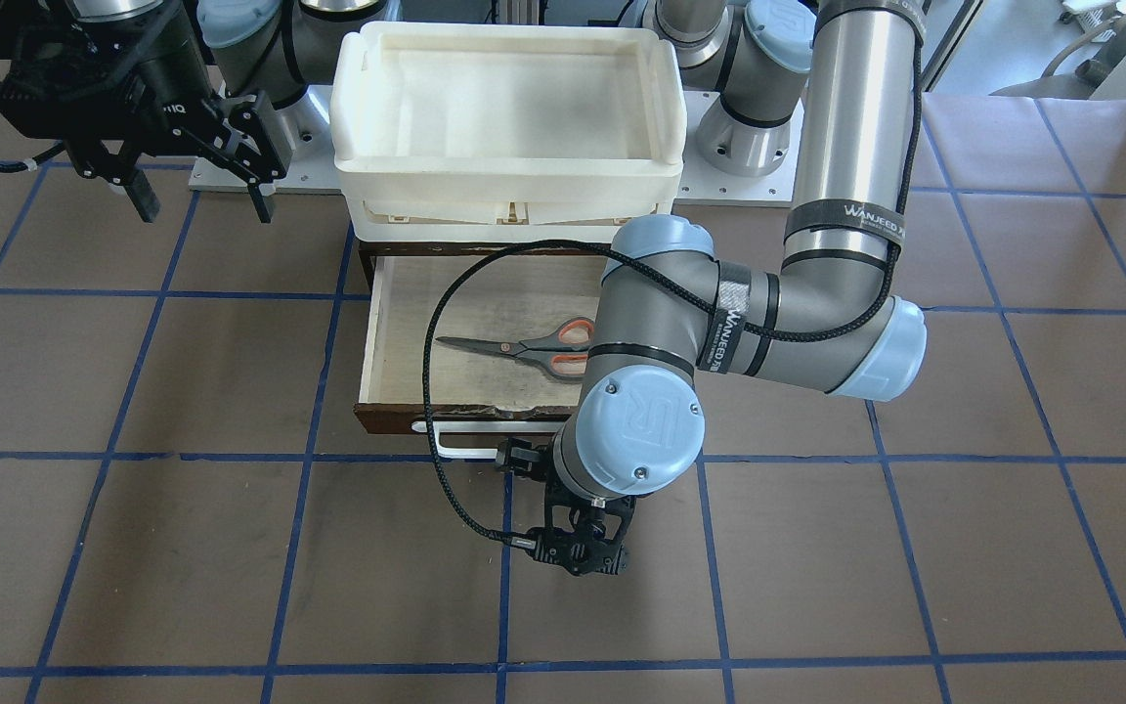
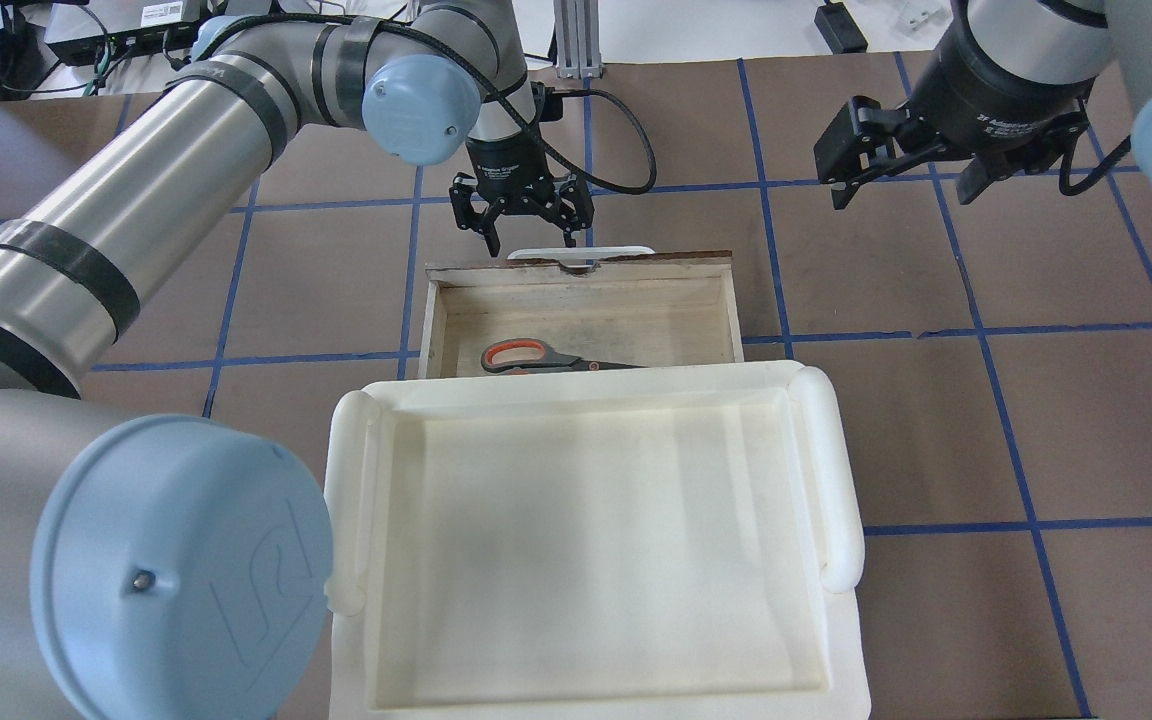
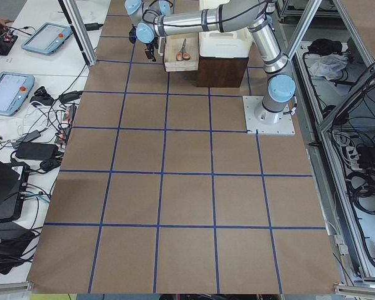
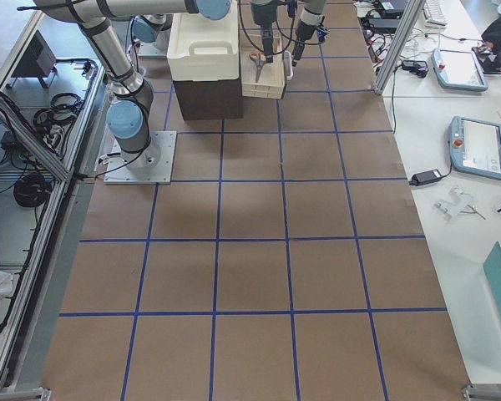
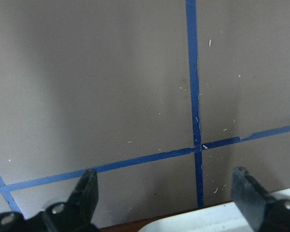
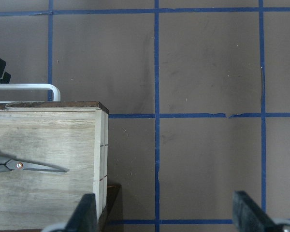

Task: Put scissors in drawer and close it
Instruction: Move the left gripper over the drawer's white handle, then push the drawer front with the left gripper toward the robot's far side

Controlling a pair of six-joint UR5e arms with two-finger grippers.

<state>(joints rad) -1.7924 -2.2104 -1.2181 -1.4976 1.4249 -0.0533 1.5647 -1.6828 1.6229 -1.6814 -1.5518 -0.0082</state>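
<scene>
The scissors (image 1: 514, 347) (image 2: 546, 358) (image 6: 19, 166) lie flat inside the drawer (image 1: 426, 323) (image 2: 586, 310) (image 6: 48, 140), which is pulled out. Their orange-looped handles point to my left side. The drawer's white bar handle (image 2: 581, 250) (image 1: 465, 445) (image 5: 222, 223) sticks out from the dark front panel. My left gripper (image 2: 531, 240) (image 5: 166, 193) is open just beyond that panel, at the handle's left part, with nothing between its fingers. My right gripper (image 1: 203, 207) (image 2: 906, 185) (image 6: 166, 212) hangs open and empty above the table, off to the drawer's right.
A cream-white plastic tray (image 1: 509, 108) (image 2: 586, 550) sits on top of the dark brown cabinet (image 3: 222, 69) that the drawer slides out of. Brown matting with blue tape lines (image 1: 231, 567) covers the table. Control tablets (image 4: 476, 142) lie on side benches.
</scene>
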